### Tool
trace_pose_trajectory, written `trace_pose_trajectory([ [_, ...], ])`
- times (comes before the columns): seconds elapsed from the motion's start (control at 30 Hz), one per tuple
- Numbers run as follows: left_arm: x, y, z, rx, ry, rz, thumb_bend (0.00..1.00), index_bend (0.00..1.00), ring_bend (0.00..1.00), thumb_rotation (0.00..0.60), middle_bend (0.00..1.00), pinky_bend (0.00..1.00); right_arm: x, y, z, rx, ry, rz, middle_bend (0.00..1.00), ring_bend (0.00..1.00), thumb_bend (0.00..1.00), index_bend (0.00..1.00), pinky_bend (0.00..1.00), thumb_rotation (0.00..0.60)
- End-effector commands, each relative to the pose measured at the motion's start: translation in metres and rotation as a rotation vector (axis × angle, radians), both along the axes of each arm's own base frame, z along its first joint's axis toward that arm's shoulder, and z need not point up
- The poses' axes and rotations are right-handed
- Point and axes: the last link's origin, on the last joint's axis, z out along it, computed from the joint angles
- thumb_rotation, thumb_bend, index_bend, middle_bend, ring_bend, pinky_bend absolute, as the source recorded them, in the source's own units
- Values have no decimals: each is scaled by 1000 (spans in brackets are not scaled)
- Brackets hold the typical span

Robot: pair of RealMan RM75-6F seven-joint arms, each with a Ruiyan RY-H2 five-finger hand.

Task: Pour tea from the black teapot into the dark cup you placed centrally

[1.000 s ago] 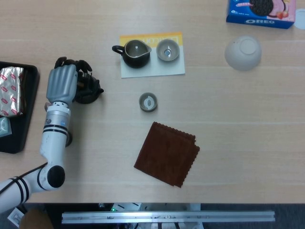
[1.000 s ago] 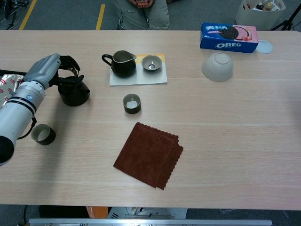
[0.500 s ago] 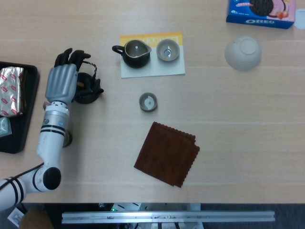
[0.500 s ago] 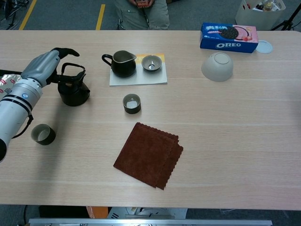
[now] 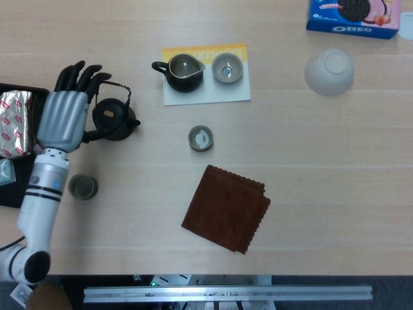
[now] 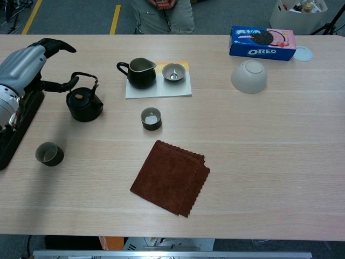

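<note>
Head view. Black teapot [image 5: 113, 119] upright on the table [image 5: 322, 161], lid on, wire handle raised, just right of the left hand [image 5: 62, 117]. Hand flat and spread, fingers apart, gripping nothing; whether the thumb touches the pot cannot be told. Dark cup [image 5: 201, 138] near the table's middle, something pale showing inside. Second cup [image 5: 83, 186] close beside the left forearm, contents unclear. On the white-and-yellow mat [image 5: 208, 93], a dark pitcher [image 5: 182, 72] and a small grey cup [image 5: 227, 67], side by side. Pale bowl [image 5: 329, 71] upside down to the right. Brown cloth [image 5: 226, 208] folded, below the dark cup. Black tray [image 5: 32, 152] at the left edge with a foil packet [image 5: 14, 123] inside. Oreo box [image 5: 353, 16] at the top right.

Chest view. Teapot [image 6: 84, 103] round, glossy black, handle arched above the lid, right at the thumb of the left hand [image 6: 28, 63] raised up-left of it. Fingers extended and open, empty. Dark cup [image 6: 151, 118] right of the pot, pale contents visible. Second cup [image 6: 49, 154] near the front left, pale lining. Right hand in neither view.
</note>
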Motion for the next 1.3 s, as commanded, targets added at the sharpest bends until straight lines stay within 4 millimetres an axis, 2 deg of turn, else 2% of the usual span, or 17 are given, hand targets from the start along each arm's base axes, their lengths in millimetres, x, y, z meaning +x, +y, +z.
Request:
trace_pose_trajectory([
  [0.03,-8,-18,18,19,29,2,302,188,31,365,141,74,-6,10,-1,-16,-4,5,99,0,287,80,0,600],
  [0.13,-16,-29,32,29,38,28,302,190,31,399,144,74,-9,20,-1,-40,-10,8,99,0,287,83,0,600],
  [0.27,-25,-45,47,50,54,50,302,194,31,499,145,74,-8,34,4,-91,-28,19,99,0,287,92,0,600],
  [0.53,-38,-76,67,108,58,84,302,200,31,539,149,74,-6,61,22,-195,-9,45,99,0,285,120,0,600],
  [0.77,-47,-100,82,134,73,127,303,205,31,556,151,74,-6,76,25,-228,-10,34,99,0,284,120,0,600],
  [1.17,-56,-122,100,174,72,180,303,218,32,564,157,74,3,78,25,-232,-10,59,99,0,284,119,0,600],
  [1.3,-58,-127,102,170,83,190,302,218,32,589,157,74,6,78,26,-228,-4,66,99,0,284,120,0,600],
])
